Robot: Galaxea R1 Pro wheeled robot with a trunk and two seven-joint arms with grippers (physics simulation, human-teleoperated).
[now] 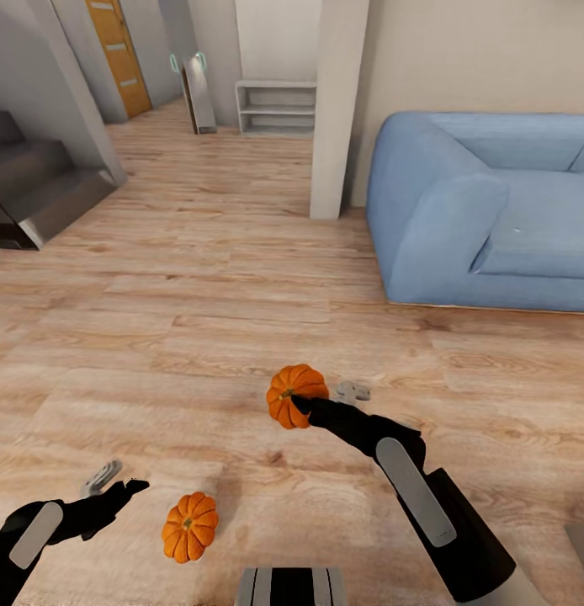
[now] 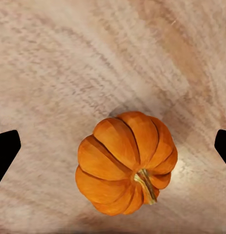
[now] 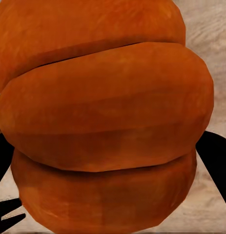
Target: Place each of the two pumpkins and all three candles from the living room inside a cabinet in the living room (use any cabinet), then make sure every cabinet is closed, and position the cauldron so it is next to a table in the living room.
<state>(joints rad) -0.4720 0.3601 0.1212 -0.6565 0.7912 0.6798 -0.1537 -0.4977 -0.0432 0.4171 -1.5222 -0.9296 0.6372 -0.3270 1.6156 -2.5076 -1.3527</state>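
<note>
One orange ribbed pumpkin [image 1: 294, 394] is held above the wood floor in my right gripper [image 1: 315, 399], which is shut on it. It looms large in the right wrist view as the pumpkin [image 3: 103, 117], with dark fingers [image 3: 217, 165] at both sides. The second pumpkin [image 1: 189, 527] lies on the floor near my base. My left gripper [image 1: 115, 482] hovers open just left of it. In the left wrist view this pumpkin [image 2: 125, 163] lies between the spread fingertips [image 2: 6, 148], untouched. The candles, cabinet, cauldron and table are out of view.
A blue sofa [image 1: 494, 210] stands at the right, with a pale pillar [image 1: 334, 109] beside it. Grey stairs [image 1: 39, 185] rise at the left. A low open shelf [image 1: 275, 108] and an orange door [image 1: 119, 55] are far back.
</note>
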